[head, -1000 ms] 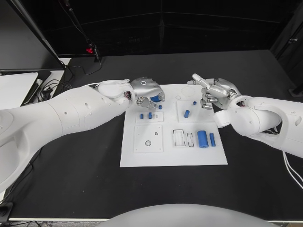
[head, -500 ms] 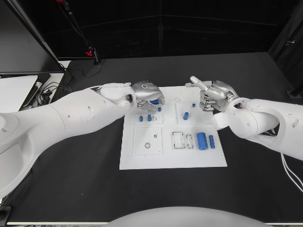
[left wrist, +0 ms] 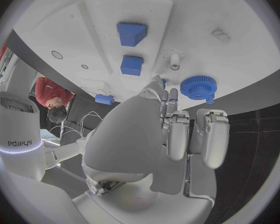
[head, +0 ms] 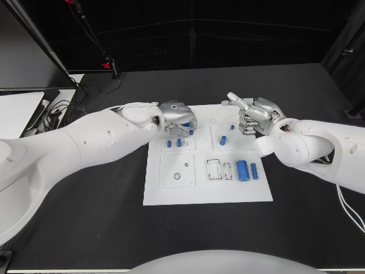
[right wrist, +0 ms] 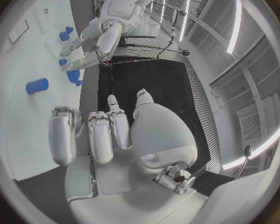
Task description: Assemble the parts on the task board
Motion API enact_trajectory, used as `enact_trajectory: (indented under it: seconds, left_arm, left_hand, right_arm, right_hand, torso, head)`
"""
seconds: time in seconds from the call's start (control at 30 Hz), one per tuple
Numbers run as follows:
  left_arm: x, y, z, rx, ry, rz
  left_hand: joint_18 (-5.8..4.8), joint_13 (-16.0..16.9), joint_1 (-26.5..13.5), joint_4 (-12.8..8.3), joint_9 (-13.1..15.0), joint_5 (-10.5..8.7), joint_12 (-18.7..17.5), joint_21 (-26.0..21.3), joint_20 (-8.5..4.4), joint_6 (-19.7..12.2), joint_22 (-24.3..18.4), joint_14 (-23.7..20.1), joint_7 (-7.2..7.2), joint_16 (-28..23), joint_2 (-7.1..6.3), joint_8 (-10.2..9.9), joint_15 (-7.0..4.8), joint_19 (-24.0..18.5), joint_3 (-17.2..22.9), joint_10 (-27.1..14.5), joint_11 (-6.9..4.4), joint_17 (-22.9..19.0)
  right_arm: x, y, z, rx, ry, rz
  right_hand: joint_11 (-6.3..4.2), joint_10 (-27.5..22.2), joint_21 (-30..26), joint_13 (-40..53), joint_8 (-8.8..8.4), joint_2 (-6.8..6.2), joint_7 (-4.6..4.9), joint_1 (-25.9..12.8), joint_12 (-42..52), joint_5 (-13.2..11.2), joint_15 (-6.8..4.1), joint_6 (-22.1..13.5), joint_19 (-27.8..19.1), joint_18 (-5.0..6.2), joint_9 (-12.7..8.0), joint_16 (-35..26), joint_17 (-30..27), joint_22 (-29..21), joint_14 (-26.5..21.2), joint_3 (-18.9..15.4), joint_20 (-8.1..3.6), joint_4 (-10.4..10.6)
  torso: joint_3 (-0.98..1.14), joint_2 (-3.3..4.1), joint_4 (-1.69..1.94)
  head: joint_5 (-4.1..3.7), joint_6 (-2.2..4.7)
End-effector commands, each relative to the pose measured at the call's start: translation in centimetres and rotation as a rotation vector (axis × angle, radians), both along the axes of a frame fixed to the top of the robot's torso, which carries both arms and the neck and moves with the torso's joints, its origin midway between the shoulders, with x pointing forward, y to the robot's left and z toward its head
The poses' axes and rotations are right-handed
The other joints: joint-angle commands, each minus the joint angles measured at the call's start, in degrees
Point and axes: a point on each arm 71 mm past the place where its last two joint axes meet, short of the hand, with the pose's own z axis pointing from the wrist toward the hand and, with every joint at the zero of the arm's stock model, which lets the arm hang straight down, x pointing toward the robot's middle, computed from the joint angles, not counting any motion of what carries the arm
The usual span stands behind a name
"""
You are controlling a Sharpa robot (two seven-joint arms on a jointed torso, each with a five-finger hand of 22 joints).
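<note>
The white task board [head: 207, 191] lies in the middle of the black table. My left hand [head: 177, 117] hangs over its far left corner and has its fingertips around a small blue piece, low over the board; a blue gear [left wrist: 199, 86] shows just past those fingers [left wrist: 177, 134]. Two small blue blocks [head: 173, 143] stand beside it, also seen as blocks [left wrist: 132, 49]. My right hand [head: 252, 114] hovers over the board's far right corner, its fingers [right wrist: 90, 134] curled in on nothing. Between the hands stands a small blue piece [head: 222, 139].
A thick blue cylinder [head: 242, 169] and a thin blue one [head: 254, 170] lie at the board's right side, next to recessed white slots [head: 219, 168]. A square inset [head: 178, 170] sits on the left half. Cables [head: 67, 105] and a white surface [head: 9, 108] border the table's left.
My left hand has sunk toward the board, while the gear has stayed in its place. The right hand has hardly moved. The whole view has shifted slightly.
</note>
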Motion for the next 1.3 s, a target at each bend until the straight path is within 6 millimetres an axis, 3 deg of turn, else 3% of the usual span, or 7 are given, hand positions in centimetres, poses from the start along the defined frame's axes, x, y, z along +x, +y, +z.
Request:
enact_trajectory:
  seconds: [0.03,0.3,1.1,1.3]
  left_arm:
    - [0.06,-0.12,-0.08,0.013,0.009,0.003]
    - [0.12,-0.25,-0.49,0.061,0.01,-0.003]
    - [0.06,-0.72,-0.92,0.082,0.021,-0.014]
    - [-0.06,-0.91,-1.05,0.084,0.027,-0.016]
  left_hand:
    - [-0.39,0.0,0.4,0.2,-0.1,0.25,-0.4,0.2,-0.4,0.6,15.1,6.0,0.03,0.0,-0.13,0.0,-0.18,6.0,0.4,0.5,-0.11,15.1]
    - [-0.39,-0.1,0.9,0.1,0.1,0.27,-1.0,0.2,-0.65,3.1,15.1,6.0,0.09,0.0,0.76,0.6,-0.66,6.0,2.2,1.1,-0.54,15.1]
    - [-0.39,0.0,0.7,0.3,-0.2,0.18,-1.3,0.2,-0.75,3.1,15.1,6.0,0.14,0.0,0.8,0.0,-0.48,6.0,3.0,1.9,-0.57,15.1]
    - [-0.39,0.0,0.5,0.2,0.0,0.08,-1.1,0.2,-0.89,4.9,15.1,6.0,-0.18,0.0,1.13,0.5,-0.94,6.0,3.8,3.8,-1.01,15.1]
  right_arm:
    - [-0.01,0.23,0.16,0.005,-0.01,0.007]
    - [0.01,0.25,0.14,0.005,-0.008,0.008]
    - [0.04,0.27,0.09,0.006,-0.003,0.008]
    - [0.04,0.25,0.09,0.006,-0.003,0.007]
  right_hand:
    - [0.09,-0.5,-0.5,6.0,0.36,0.52,-0.07,-0.1,-0.4,-0.4,-0.01,-0.2,-0.1,-0.03,0.0,0.1,15.1,12.3,6.3,-0.4,0.07,0.1]
    - [0.11,-0.6,-1.1,5.9,0.37,0.56,-0.05,-0.1,-0.4,-0.4,0.02,-0.3,-0.6,0.13,0.0,0.1,15.0,12.1,6.2,-0.4,0.09,0.2]
    - [0.13,-0.7,-1.6,5.8,0.39,0.59,-0.04,-0.1,-0.5,-0.3,0.05,-0.3,-1.1,0.31,0.0,-0.1,14.3,11.8,5.7,-0.4,0.11,0.2]
    - [0.13,-0.7,-1.7,5.8,0.39,0.6,-0.03,-0.1,-0.5,-0.3,0.05,-0.3,-1.2,0.33,-0.1,-0.2,14.3,11.8,5.6,-0.4,0.12,0.2]
  torso:
    - [0.0,0.0,0.1]
    - [0.03,-0.04,0.12]
    - [0.04,-0.04,0.13]
    - [0.01,-0.02,0.08]
  head:
    - [0.0,-0.04]
    - [0.01,-0.25]
    - [-0.02,-0.58]
    - [-0.01,-0.66]
